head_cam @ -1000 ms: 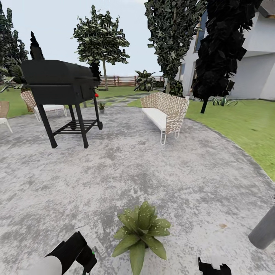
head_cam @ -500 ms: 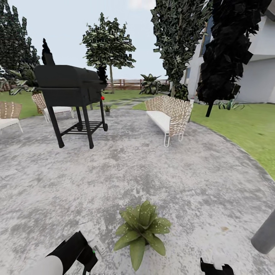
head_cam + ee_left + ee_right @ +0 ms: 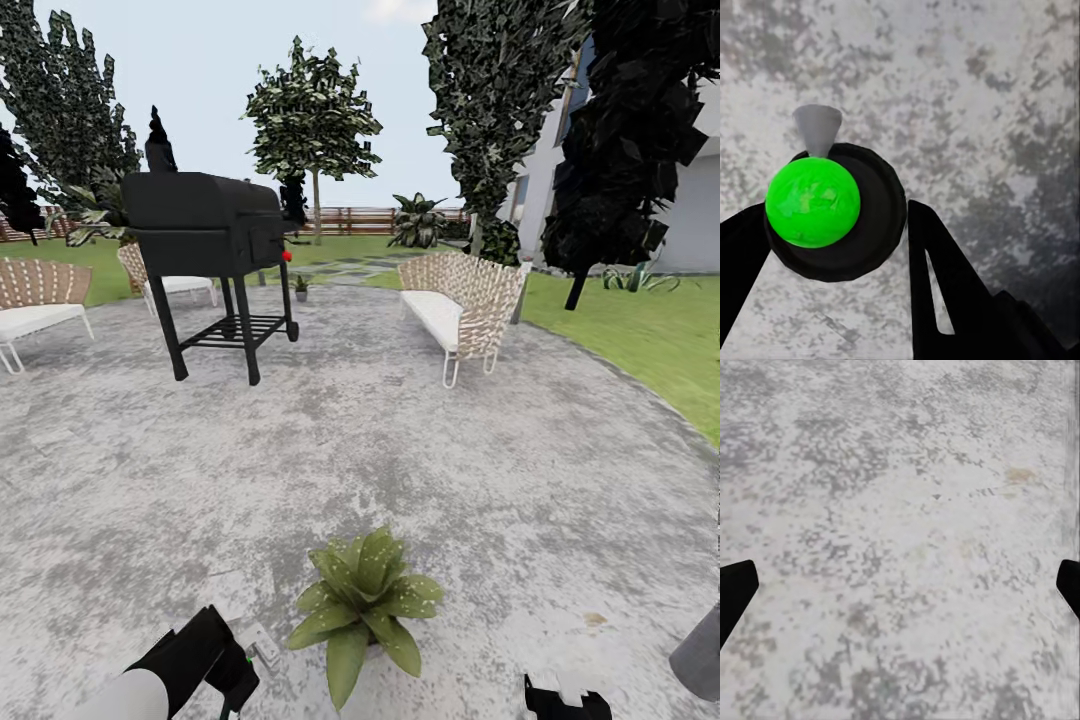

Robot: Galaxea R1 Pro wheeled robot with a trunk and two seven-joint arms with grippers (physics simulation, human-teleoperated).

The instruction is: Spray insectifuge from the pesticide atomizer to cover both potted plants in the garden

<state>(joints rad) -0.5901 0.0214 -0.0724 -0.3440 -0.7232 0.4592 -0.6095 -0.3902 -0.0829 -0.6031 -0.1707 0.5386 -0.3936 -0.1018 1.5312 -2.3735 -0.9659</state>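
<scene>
Paving spreads wide between potted plant and grill.

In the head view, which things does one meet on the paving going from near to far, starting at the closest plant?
Near potted plant → black grill → small far potted plant → brown slat fence.

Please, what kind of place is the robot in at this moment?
It looks like a home garden with a patio. A round grey paving holds a black barbecue grill and a wicker bench, with lawn around it, a wooden fence behind and a white house beside.
</scene>
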